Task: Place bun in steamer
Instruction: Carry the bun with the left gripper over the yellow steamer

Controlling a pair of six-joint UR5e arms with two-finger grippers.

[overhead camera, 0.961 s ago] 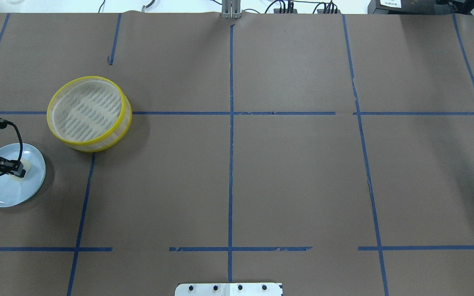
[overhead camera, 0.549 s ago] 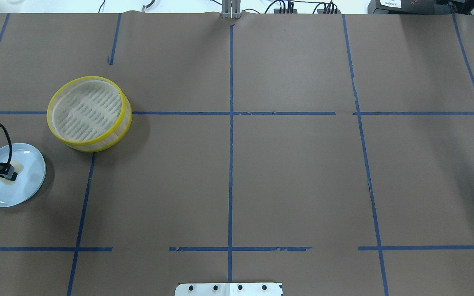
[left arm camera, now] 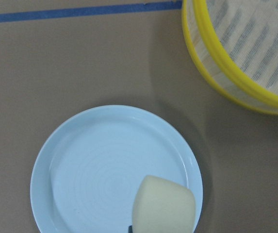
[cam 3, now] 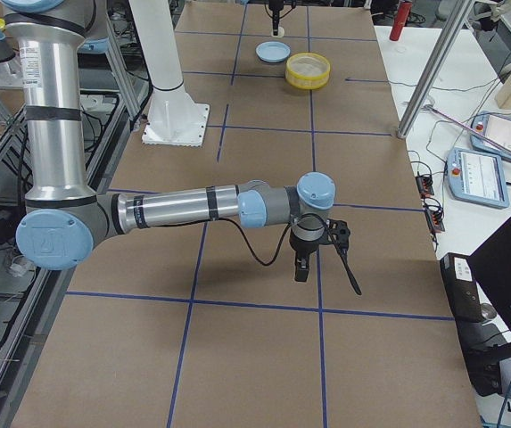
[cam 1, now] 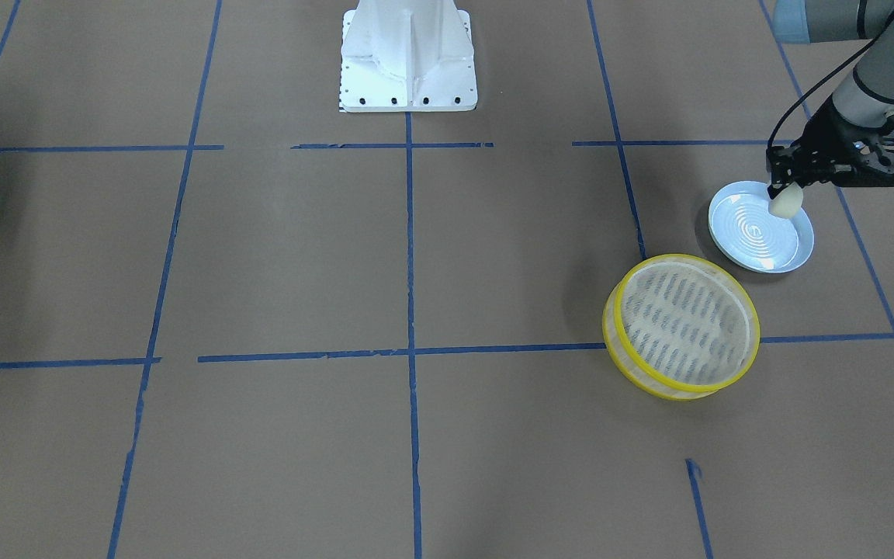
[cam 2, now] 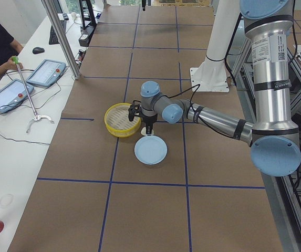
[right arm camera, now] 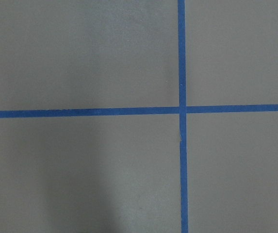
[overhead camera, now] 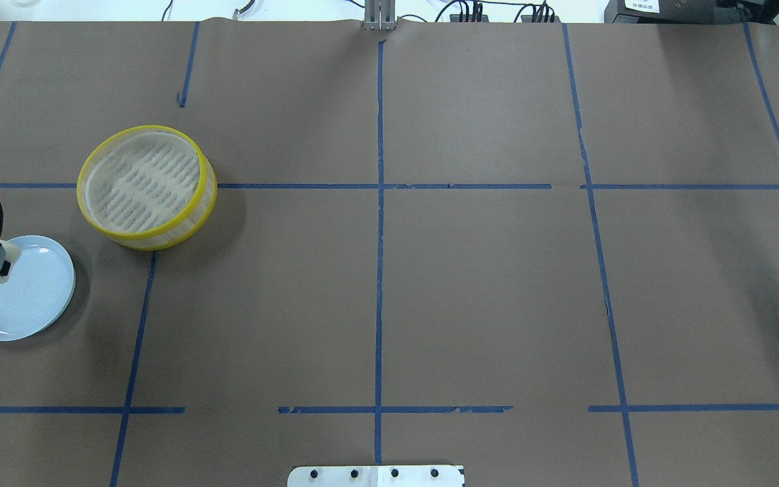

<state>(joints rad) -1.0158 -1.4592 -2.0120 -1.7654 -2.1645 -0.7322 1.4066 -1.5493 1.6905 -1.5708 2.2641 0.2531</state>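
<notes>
Overhead exterior first: brown paper worktop (overhead camera: 470,284) with blue tape lines (overhead camera: 379,270) gridding it.

My left arm (cam 1: 874,74) comes in at the worktop's far left edge. My right arm (cam 3: 175,207) shows clearly only in exterior right, stretched low over bare paper, well apart from everything else.

The steamer (overhead camera: 143,182) sits flat on the worktop, nothing in it. It lies near the left fingers (cam 1: 777,186), on the side away from the robot base and toward the worktop's middle. In the left wrist view it's at the top right corner, up and right of the fingers.

The plate (overhead camera: 24,297) is pale blue and ringed, directly under the left fingers. It is near the steamer but not touching it.

The bun (cam 1: 786,203) is cream-white and pinched between the left fingers, hanging down from their tips. It's over the plate's rim on the robot side, and it's not in the steamer. In exterior left it looks raised off the plate, but I can't confirm the gap. The left wrist view shows it covering the plate's lower right part.

Left fingers are closed narrow around the bun's top and pointing down.

Right fingers (cam 3: 301,266) point down over a tape crossing, which the right wrist view shows as bare paper. Only the side cameras catch them, so I can't tell whether they're wide or narrow.
</notes>
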